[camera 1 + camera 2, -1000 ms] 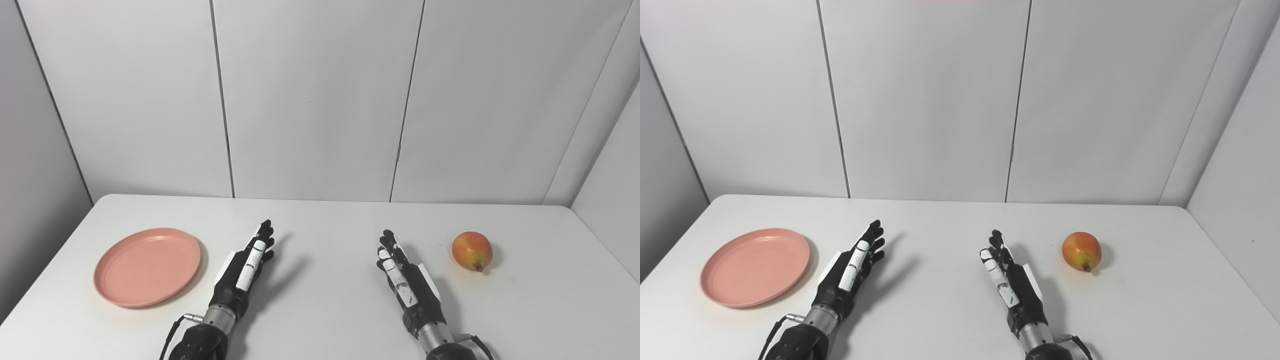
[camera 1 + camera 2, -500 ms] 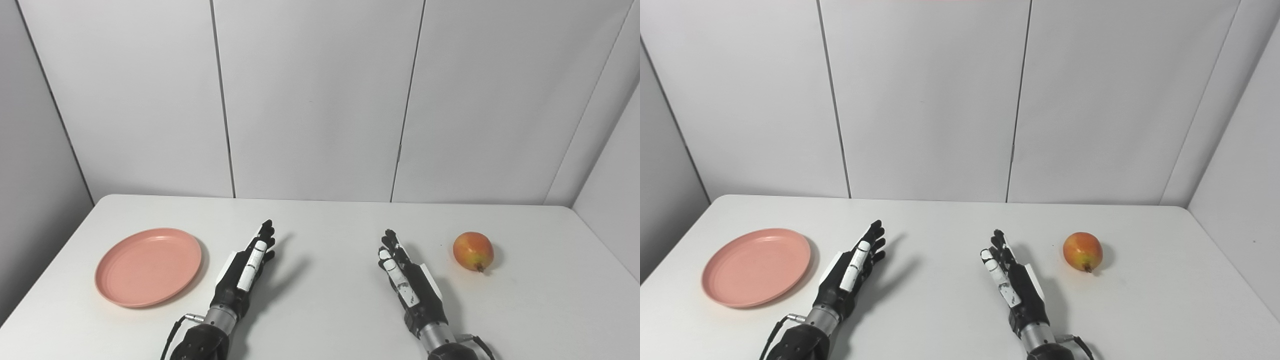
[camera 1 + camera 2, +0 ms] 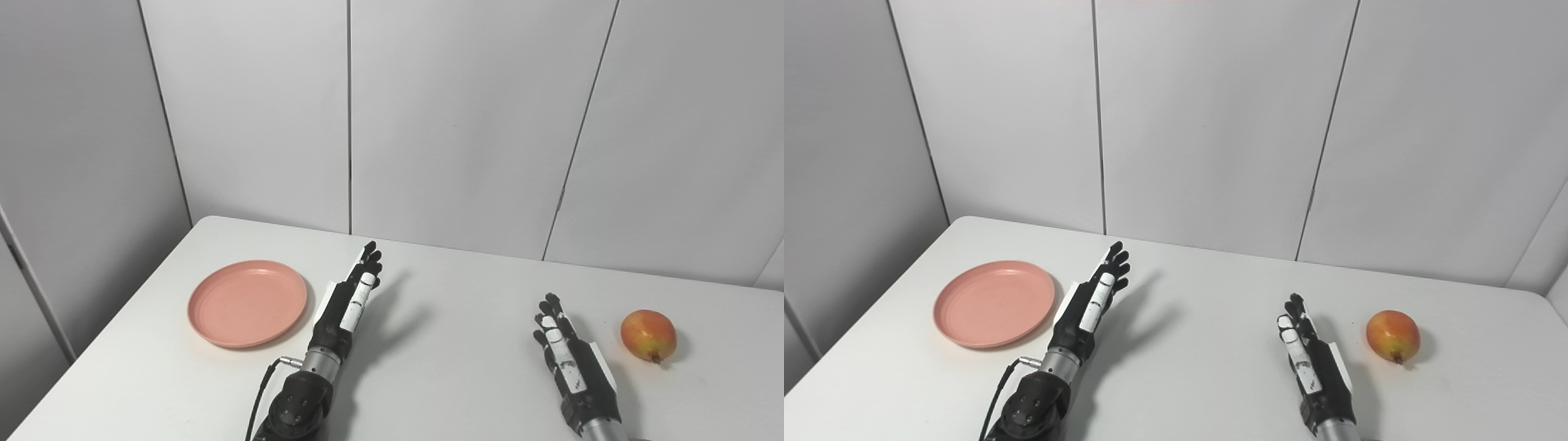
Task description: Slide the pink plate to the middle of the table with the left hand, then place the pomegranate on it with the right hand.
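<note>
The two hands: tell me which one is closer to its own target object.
The left hand. Its edge lies right beside the pink plate, while a clear strip of table separates the right hand from the pomegranate.

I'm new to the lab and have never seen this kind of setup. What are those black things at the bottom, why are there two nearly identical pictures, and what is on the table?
The black things are a humanoid robot's two mechanical hands, reaching in from below. The two pictures come from two cameras side by side on its head, so both show one scene. On the white table lie a round flat pink plate, empty, and a red-yellow pomegranate. The left hand is beside the plate, apart from it; the right hand is near the fruit, apart too. Both are open and hold nothing.
</note>
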